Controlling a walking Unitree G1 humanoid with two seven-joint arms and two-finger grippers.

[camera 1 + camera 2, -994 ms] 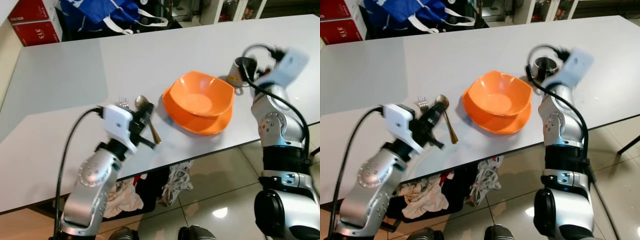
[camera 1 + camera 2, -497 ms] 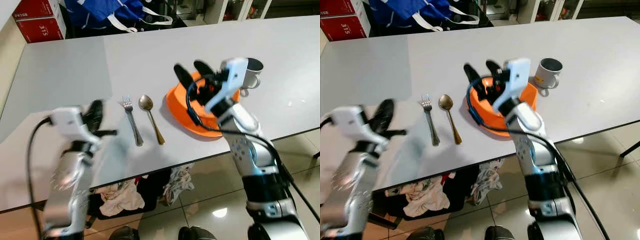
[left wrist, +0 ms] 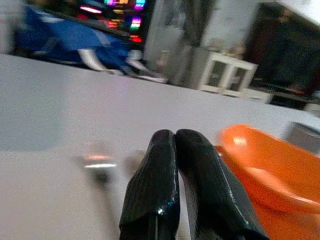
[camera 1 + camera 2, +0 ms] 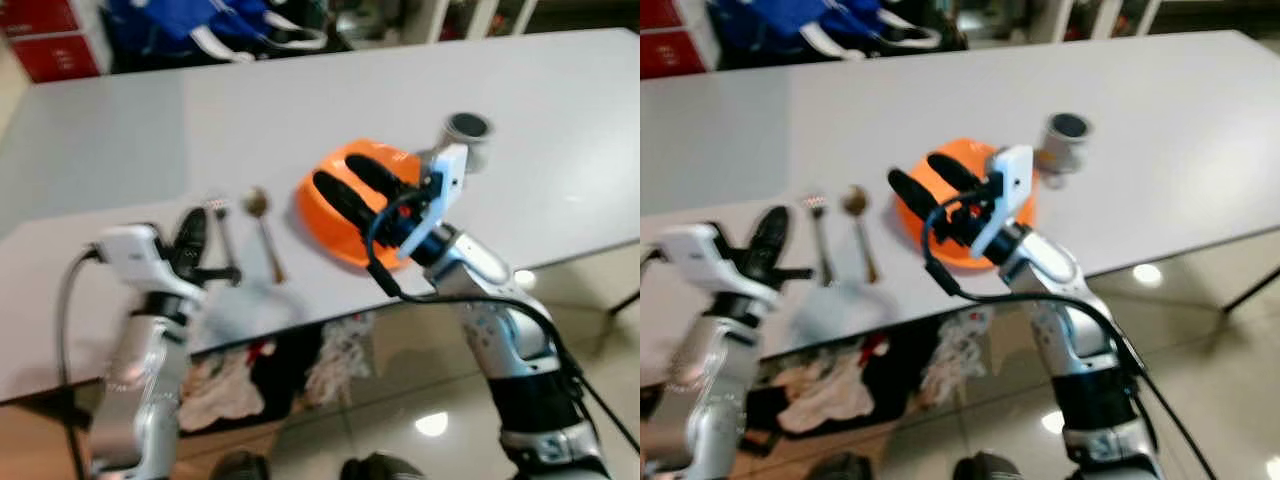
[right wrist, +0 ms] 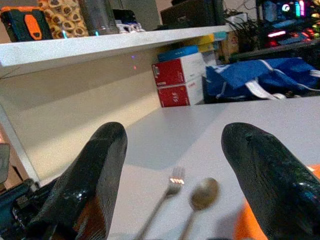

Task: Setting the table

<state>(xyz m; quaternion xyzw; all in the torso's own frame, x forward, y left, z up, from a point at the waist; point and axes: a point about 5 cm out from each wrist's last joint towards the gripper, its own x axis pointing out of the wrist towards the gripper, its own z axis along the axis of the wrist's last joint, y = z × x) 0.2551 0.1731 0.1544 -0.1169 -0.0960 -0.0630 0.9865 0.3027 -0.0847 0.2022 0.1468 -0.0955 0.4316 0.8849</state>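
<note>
An orange bowl [image 4: 335, 228] sits on an orange plate on the grey table [image 4: 300, 100]. My right gripper [image 4: 338, 173] hovers over the bowl's left part, open and empty, pointing toward the cutlery. A fork [image 4: 221, 226] and a spoon [image 4: 263, 226] lie side by side left of the bowl, also the fork [image 5: 171, 187] and spoon [image 5: 202, 194] between the right fingers [image 5: 95, 175]. A mug [image 4: 466, 130] stands right of the bowl. My left gripper [image 4: 192, 226] is shut and empty near the table's front edge, just left of the fork; its fingers [image 3: 170, 180] press together.
A blue bag [image 4: 230, 30] and red boxes [image 4: 40, 20] lie beyond the table's far edge. Clothes [image 4: 230, 380] are heaped on the glossy floor under the front edge. A shelf [image 5: 100, 45] runs along the wall to the left.
The whole picture has shifted and blurred, so the camera moved. My right gripper has risen a little higher over the bowl's left part. The left gripper stays shut beside the fork.
</note>
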